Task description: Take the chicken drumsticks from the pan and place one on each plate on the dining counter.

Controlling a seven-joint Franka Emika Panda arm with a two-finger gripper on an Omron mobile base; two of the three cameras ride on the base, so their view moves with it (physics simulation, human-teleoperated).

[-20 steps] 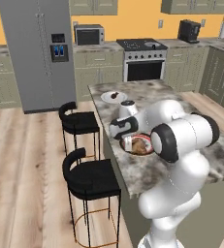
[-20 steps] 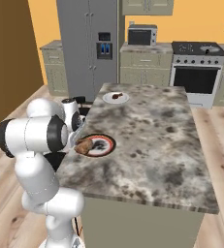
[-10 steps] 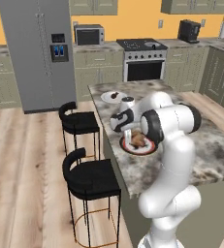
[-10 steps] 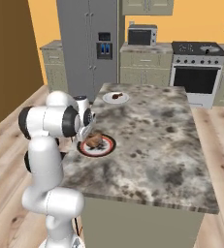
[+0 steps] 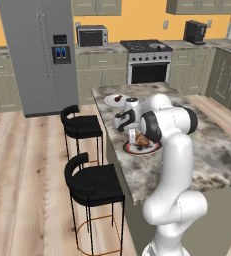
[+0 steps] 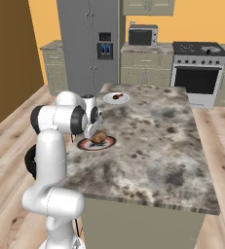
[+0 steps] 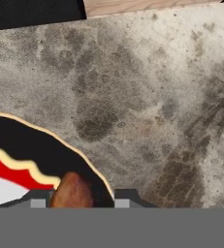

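on the bench (image 6: pixel 153 131), near its stool-side edge: a round plate (image 6: pixel 86 144) with a red-brown rim, carrying a golden-brown drumstick (image 6: pixel 99 137), plump and glossy, lying toward the plate's middle. in the left base view, same plate (image 5: pixel 152 148) and drumstick (image 5: pixel 142 141) just past the robot's forearm. up close in the hand view, plate (image 7: pixel 45 150) seen with a dark outer band edged in pale yellow, then a wavy red ring, then white centre; rounded brown end of the drumstick (image 7: pixel 72 191) poking up at the bottom edge, between the two finger tips.

hand (image 6: pixel 90 132) pointing down right over the far-left side of that plate, tips just beside the drumstick; also visible at the plate's left edge from the other side (image 5: pixel 132 136). fingers standing on either side of the drumstick's end; cannot tell whether pinching it or parted from it.

further along the bench, toward the fridge end: second plate (image 6: pixel 125 98), plain white, with another small brown drumstick (image 6: pixel 117 96) on it. well apart from the first plate. same pair in the left base view, plate (image 5: pixel 110 101) and drumstick (image 5: pixel 118 98).

bench top mottled grey-brown, marble-like, over grey-green cabinets. two black stools (image 5: pixel 93 184) tucked at its long side.
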